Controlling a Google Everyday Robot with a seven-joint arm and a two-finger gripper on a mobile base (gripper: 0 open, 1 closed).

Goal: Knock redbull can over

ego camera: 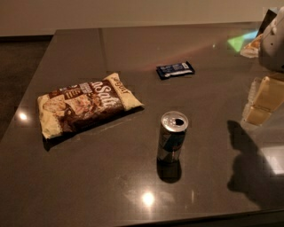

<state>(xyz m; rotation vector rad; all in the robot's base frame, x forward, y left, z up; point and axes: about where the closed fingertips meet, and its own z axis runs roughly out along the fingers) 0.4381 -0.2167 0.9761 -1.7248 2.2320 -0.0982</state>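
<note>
Presently noted at right edge of view: gripper [262, 103], cream-coloured, only partly in shot, above the right side of the table [111, 186]. Cut off by the frame on its right. Released or clenched: released. Well apart from the can [172, 137], to that item's right and slightly farther back. No contact with any item on the table.

Position of can: upright in the near middle of the table, somewhat right of centre. Silver top facing up, dark pull-tab opening visible. Blue and silver body. Small dark patch at its base on the near side. Not touching anything else.

Snack bag [84, 104]: lying flat, left of the can and a little farther back, well apart from it. Brown and cream print with large pale lettering. Long side set at a slant, right end farther from camera than left.

Wrapped bar [175, 70]: dark blue, flat on the table, behind the can and clearly apart from it. Right of the snack bag's far corner, near but not touching.

Shadow [248, 164] of gripper: dark shape on the table to the right of the can, towards the front edge, not reaching the can.

Table surface: dark and glossy, with bright spots of reflected light near the front edge and at the left. Greenish patch of reflected colour at far right. Dark floor [17, 57] beyond left edge; pale wall [133, 13] behind far edge.
</note>
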